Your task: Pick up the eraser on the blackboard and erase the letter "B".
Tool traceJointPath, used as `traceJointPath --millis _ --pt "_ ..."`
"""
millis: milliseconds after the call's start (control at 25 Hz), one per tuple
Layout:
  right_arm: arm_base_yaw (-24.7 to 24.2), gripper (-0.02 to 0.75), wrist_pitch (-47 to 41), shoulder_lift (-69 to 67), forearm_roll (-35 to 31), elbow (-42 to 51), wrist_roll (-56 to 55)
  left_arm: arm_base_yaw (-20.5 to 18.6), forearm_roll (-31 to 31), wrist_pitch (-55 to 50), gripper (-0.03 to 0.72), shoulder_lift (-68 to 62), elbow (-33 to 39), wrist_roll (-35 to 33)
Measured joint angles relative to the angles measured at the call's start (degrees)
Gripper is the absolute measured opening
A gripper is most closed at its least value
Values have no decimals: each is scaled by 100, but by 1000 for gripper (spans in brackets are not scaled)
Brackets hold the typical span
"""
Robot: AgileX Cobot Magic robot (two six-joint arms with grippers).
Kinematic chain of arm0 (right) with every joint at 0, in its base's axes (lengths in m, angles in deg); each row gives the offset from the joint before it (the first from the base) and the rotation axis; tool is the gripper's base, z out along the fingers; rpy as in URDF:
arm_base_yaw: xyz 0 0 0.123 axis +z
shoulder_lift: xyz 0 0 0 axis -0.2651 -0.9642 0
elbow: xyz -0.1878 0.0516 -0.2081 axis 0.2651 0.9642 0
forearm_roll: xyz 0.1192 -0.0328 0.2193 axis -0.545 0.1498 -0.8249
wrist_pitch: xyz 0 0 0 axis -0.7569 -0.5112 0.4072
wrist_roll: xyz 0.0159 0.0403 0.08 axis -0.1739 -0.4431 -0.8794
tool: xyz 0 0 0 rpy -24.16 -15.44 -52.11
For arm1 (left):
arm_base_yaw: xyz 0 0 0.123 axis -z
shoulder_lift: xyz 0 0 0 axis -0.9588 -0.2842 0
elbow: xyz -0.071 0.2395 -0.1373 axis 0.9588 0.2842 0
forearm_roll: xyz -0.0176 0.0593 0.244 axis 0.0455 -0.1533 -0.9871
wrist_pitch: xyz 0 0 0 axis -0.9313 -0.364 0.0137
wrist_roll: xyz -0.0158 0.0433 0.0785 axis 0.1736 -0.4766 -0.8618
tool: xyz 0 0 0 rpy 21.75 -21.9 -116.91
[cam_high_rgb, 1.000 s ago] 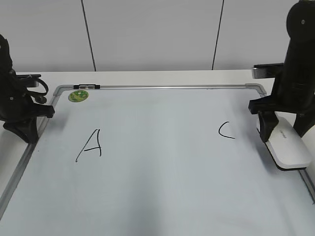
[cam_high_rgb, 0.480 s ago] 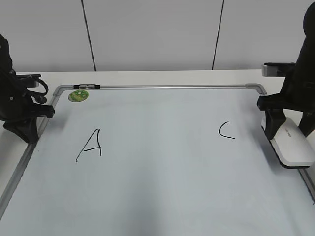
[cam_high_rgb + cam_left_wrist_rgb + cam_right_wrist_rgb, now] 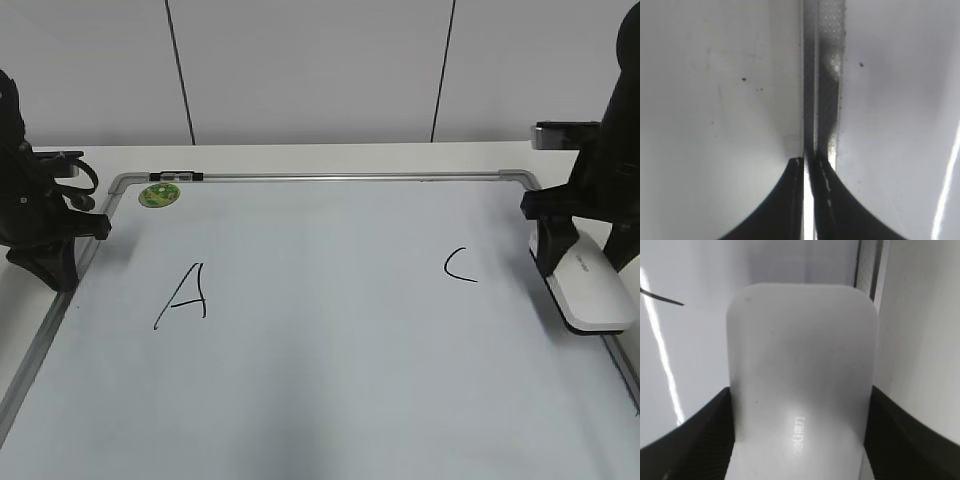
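The blackboard [image 3: 330, 310] is a white dry-erase board lying flat, with a black "A" [image 3: 185, 295] at the left and a black "C" [image 3: 460, 265] at the right. No letter "B" shows between them. My right gripper [image 3: 578, 252] is shut on the white eraser [image 3: 592, 292], at the board's right edge, to the right of the "C". In the right wrist view the jaws [image 3: 801, 395] press both sides of the eraser [image 3: 802, 340]. My left gripper [image 3: 58, 270] is shut and empty over the board's left frame [image 3: 827, 75], its jaws [image 3: 809, 162] almost touching.
A round green sticker [image 3: 158, 195] sits at the board's far left corner. The grey frame [image 3: 350, 177] runs along the back edge, with a white wall behind. A stroke of the "C" [image 3: 662, 297] shows left of the eraser, and the frame [image 3: 867, 260] to its right.
My right gripper has carried the eraser rightward and a little back, to the board's right edge. The left arm has not moved.
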Motion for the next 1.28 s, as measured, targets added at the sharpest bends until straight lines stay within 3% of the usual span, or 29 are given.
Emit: traceJointPath --millis 840,1280 --pt "0 530 394 -557 -21 -24 0 0 0 0 22 0 0 0" --pt "0 590 428 -566 -21 -46 -10 0 0 -10 22 0 0 0"
